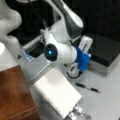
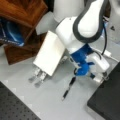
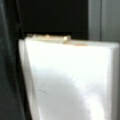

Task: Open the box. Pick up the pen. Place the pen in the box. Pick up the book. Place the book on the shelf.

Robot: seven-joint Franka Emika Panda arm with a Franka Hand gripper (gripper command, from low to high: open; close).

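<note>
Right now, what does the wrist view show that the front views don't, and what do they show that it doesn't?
Wrist view only: a close pale white surface against black; I cannot tell what it is. Front views only: the pen lying on the grey table, the book resting over a metal stand, the shelf, the box with its lid down, and the hand close to the box. Shared: nothing I can match for certain.
</note>
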